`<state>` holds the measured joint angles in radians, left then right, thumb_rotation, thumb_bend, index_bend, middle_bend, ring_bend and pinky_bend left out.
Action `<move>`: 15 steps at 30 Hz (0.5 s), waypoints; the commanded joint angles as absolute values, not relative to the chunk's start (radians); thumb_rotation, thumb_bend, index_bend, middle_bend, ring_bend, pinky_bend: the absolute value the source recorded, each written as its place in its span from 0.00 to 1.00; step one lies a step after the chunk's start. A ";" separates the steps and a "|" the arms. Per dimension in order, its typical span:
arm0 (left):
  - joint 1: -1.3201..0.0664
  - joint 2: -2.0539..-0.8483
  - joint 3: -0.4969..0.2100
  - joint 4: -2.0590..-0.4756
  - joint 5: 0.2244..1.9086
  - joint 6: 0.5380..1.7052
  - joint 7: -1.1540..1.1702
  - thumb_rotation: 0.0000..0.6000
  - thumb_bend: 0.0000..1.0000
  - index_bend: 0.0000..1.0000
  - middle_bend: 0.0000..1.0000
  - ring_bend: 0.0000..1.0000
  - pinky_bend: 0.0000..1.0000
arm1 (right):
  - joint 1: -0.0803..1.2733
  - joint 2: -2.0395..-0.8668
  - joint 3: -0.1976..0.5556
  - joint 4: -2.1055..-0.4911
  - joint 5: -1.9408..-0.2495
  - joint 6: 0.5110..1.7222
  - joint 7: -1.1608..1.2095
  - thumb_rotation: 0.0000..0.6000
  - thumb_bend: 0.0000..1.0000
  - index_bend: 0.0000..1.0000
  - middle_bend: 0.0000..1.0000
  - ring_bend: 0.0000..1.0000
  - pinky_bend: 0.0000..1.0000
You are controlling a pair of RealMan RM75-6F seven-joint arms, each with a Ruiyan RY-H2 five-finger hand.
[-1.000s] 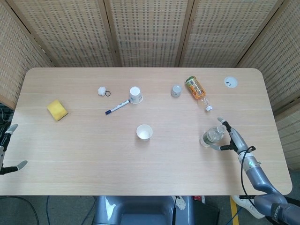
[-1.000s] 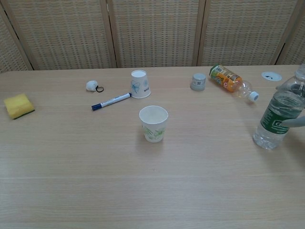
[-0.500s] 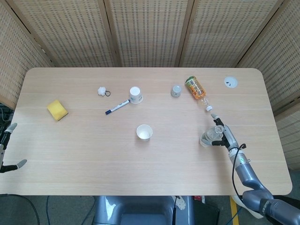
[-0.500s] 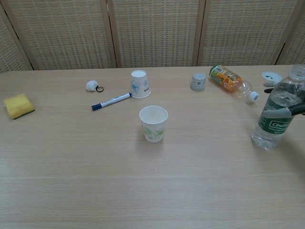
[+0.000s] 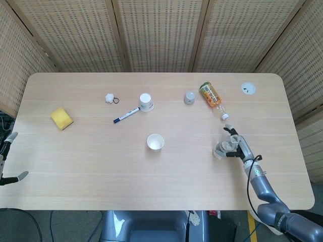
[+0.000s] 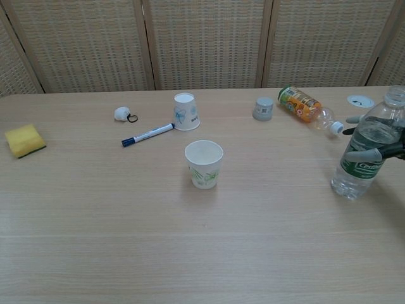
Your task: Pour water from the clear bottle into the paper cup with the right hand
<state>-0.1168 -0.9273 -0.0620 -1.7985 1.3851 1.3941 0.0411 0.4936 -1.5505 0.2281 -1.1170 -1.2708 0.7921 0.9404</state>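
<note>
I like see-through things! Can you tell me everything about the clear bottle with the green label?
The clear bottle looks like thin see-through plastic with a green label around its middle and water inside. No cap shows on its narrow neck. It is leaning a little, its base on the table near the right edge. The right hand grips it, grey fingers wrapping over the label. Nothing else touches it.

Backdrop: tan woven-rattan folding screen panels [image 5: 161, 35] in wooden frames.
Furniture: light wood-grain rectangular table [image 5: 101, 171] with rounded corners.

Right robot hand [image 5: 238, 147] curls its fingers closed; left robot hand [image 5: 6, 161] spread.
</note>
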 commanded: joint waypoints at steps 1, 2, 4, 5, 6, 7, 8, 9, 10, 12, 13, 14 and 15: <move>-0.117 -0.928 -0.062 -1.799 1.384 1.393 0.041 1.00 0.07 0.00 0.00 0.00 0.00 | 0.493 -1.558 0.233 -1.111 -1.268 0.801 0.936 1.00 0.26 0.38 0.43 0.24 0.37; -0.118 -0.928 -0.062 -1.799 1.384 1.393 0.042 1.00 0.07 0.00 0.00 0.00 0.00 | 0.493 -1.562 0.233 -1.108 -1.269 0.807 0.930 1.00 0.31 0.41 0.45 0.27 0.42; -0.117 -0.929 -0.061 -1.798 1.383 1.392 0.043 1.00 0.07 0.00 0.00 0.00 0.00 | 0.492 -1.569 0.234 -1.105 -1.273 0.820 0.920 1.00 0.43 0.48 0.52 0.34 0.56; -0.118 -0.928 -0.061 -1.798 1.383 1.391 0.041 1.00 0.07 0.00 0.00 0.00 0.00 | 0.492 -1.571 0.235 -1.107 -1.279 0.830 0.920 1.00 0.47 0.50 0.53 0.36 0.59; -0.117 -0.926 -0.062 -1.800 1.381 1.391 0.037 1.00 0.07 0.00 0.00 0.00 0.00 | 0.492 -1.571 0.235 -1.110 -1.285 0.837 0.919 1.00 0.50 0.51 0.54 0.38 0.62; -0.116 -0.924 -0.063 -1.802 1.378 1.393 0.033 1.00 0.07 0.00 0.00 0.00 0.00 | 0.493 -1.570 0.235 -1.113 -1.293 0.845 0.917 1.00 0.54 0.52 0.55 0.39 0.64; -0.116 -0.923 -0.064 -1.802 1.377 1.395 0.030 1.00 0.07 0.00 0.00 0.00 0.00 | 0.494 -1.570 0.234 -1.114 -1.299 0.852 0.913 1.00 0.55 0.52 0.55 0.39 0.65; -0.115 -0.921 -0.066 -1.802 1.375 1.398 0.027 1.00 0.07 0.00 0.00 0.00 0.00 | 0.495 -1.569 0.234 -1.116 -1.308 0.865 0.903 1.00 0.56 0.53 0.55 0.40 0.66; -0.113 -0.920 -0.067 -1.802 1.373 1.399 0.023 1.00 0.07 0.00 0.00 0.00 0.00 | 0.499 -1.567 0.237 -1.120 -1.320 0.882 0.888 1.00 0.57 0.53 0.56 0.41 0.67; -0.115 -0.917 -0.067 -1.802 1.370 1.393 0.016 1.00 0.07 0.00 0.00 0.00 0.00 | 0.516 -1.553 0.248 -1.150 -1.342 0.916 0.824 1.00 0.57 0.53 0.56 0.42 0.68; -0.116 -0.916 -0.066 -1.802 1.372 1.390 0.015 1.00 0.07 0.00 0.00 0.00 0.00 | 0.524 -1.544 0.254 -1.170 -1.343 0.921 0.789 1.00 0.57 0.53 0.56 0.42 0.68; -0.116 -0.915 -0.066 -1.802 1.372 1.389 0.014 1.00 0.07 0.00 0.00 0.00 0.00 | 0.529 -1.536 0.259 -1.188 -1.336 0.921 0.758 1.00 0.57 0.53 0.56 0.42 0.68; -0.117 -0.915 -0.065 -1.802 1.373 1.388 0.014 1.00 0.07 0.00 0.00 0.00 0.00 | 0.536 -1.528 0.264 -1.208 -1.331 0.922 0.719 1.00 0.57 0.53 0.56 0.42 0.68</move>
